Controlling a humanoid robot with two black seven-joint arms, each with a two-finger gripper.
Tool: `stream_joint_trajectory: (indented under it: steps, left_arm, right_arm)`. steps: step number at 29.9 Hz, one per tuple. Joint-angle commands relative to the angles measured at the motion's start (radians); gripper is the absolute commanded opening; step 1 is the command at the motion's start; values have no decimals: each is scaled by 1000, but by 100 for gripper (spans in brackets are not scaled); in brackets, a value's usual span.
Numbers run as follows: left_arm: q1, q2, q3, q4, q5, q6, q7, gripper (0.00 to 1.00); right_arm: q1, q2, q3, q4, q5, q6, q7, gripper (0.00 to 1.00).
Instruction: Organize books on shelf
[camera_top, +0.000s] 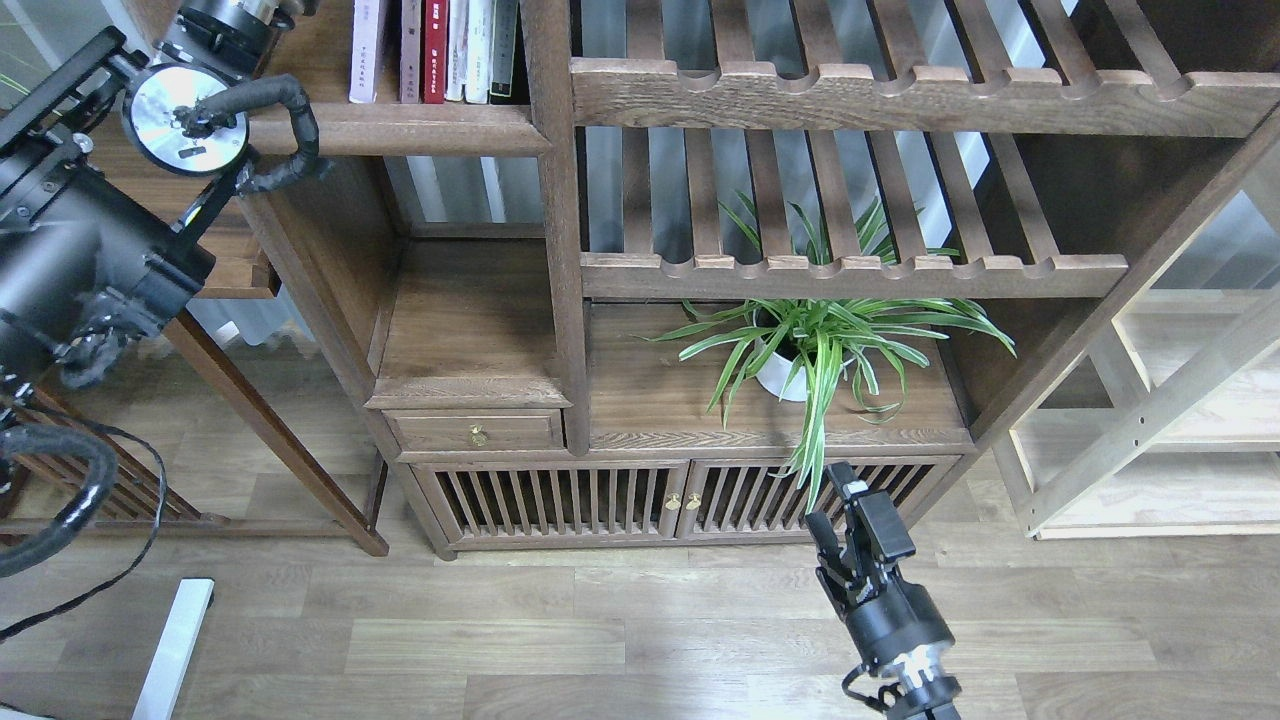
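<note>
Several books stand upright on the dark-brown shelf board (420, 128) at the top left, cut off by the frame's top edge. From the left they are a pale lavender-white book (367, 50), a dark maroon one (410, 50), a bright red one (434, 48), then white books (472, 48) and a dark one. My left arm's wrist (185, 105) is against the shelf's left end, and its gripper lies past the top edge. My right gripper (835, 505) is low over the floor in front of the cabinet doors, open and empty.
Slatted racks with scalloped rails (850, 270) fill the right bay. A potted spider plant (810, 345) stands on the cabinet top, its leaves hanging near my right gripper. A small drawer (478, 432) and slatted doors (680, 498) are below. A lighter wooden rack (1150, 420) stands at the right.
</note>
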Motion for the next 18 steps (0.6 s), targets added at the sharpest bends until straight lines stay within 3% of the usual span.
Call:
stream_joint_trajectory:
  steps: [1, 8, 18]
  left_arm:
    - [48, 41, -10, -87, -38, -8, 52, 97]
    - [212, 78, -105, -242, -45, -72, 126, 97]
    - [440, 79, -147, -335, -43, -111, 131, 97]
  right_arm:
    - [40, -13, 12, 15, 0, 0, 0, 100]
    - [129, -39, 65, 24, 0, 0, -5, 100]
    - [210, -31, 73, 22, 0, 0, -5, 100]
